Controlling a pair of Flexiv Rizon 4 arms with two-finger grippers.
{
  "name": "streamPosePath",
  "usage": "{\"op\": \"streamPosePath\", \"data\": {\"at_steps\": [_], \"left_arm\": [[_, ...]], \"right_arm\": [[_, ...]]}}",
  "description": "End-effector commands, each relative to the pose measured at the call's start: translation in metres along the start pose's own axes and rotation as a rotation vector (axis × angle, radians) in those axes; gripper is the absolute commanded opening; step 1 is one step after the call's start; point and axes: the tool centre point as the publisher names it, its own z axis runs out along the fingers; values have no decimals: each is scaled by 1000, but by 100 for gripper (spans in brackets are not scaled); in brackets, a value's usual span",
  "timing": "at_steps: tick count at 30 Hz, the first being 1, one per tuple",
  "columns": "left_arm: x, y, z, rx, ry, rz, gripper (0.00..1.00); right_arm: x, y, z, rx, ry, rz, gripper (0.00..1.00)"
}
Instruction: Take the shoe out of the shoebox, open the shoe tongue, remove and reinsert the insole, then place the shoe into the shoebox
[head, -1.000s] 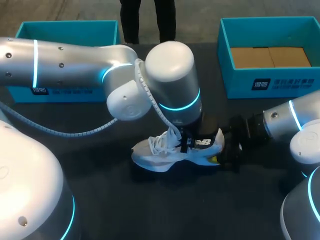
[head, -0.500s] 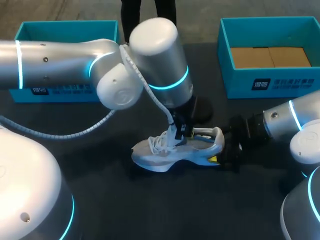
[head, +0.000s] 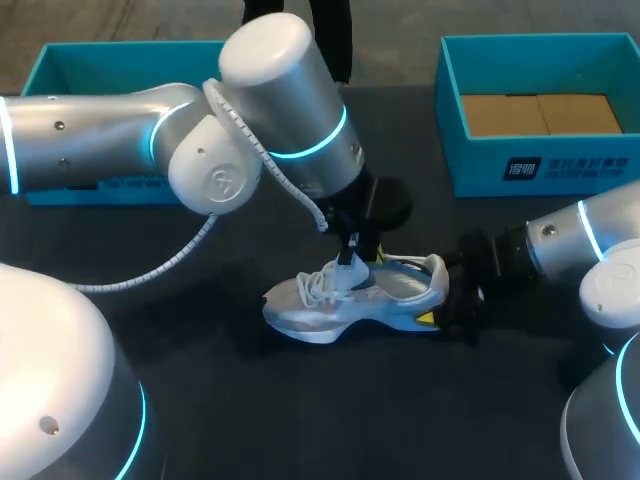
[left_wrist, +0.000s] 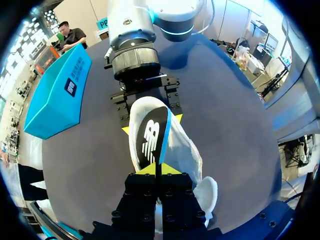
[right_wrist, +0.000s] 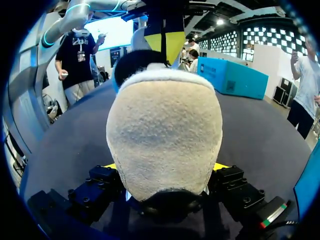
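— Jaws on the two arms, how do they stand?
— Pressed together on the left gripper (left_wrist: 156, 170), whose yellow tips (left_wrist: 147, 170) pinch the thin edge of the black insole (left_wrist: 150, 140). Those of the right gripper (right_wrist: 167, 167) clamp the white shoe (head: 330, 305) at its heel (right_wrist: 165, 125), one tip against each flank.
— Where is the shoe?
— Upright on its sole on the dark table (head: 300, 420), outside the left shoebox (head: 100, 60) and the right shoebox (head: 540, 165), toe toward the left arm (head: 100, 140), heel toward the right arm (head: 590, 235). The insole stands tipped on edge over the shoe's opening, one end in the left gripper, the other reaching toward the heel.
— What differs from a second ago?
— The left arm has drawn up and back toward its own side. Its gripper then sat low in the opening; it now hangs just above the laces (head: 322, 285). The insole's black printed face, then turned to the head camera, now shows only in the left wrist view, while the head view catches a grey-blue underside. Shoe and right gripper keep their places.
— The count?
— One shoe, one insole, two grippers, two blue shoeboxes at the table's far edge: the left one partly behind the left arm, the right one with a brown cardboard liner (head: 540, 112) on its floor.
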Motion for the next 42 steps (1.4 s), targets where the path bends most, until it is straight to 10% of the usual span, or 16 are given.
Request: {"op": "streamPosePath", "data": {"at_steps": [1, 26, 28, 42], "left_arm": [[6, 9, -8, 21, -14, -5, 0], [-1, -21, 5, 124, 22, -8, 0], [0, -21, 5, 121, 32, -7, 48], [5, -32, -22, 173, 25, 49, 58]], "right_arm": [[0, 1, 2, 6, -1, 1, 0], [0, 1, 2, 6, -1, 1, 0], [0, 1, 2, 6, -1, 1, 0], [0, 1, 2, 6, -1, 1, 0]]}}
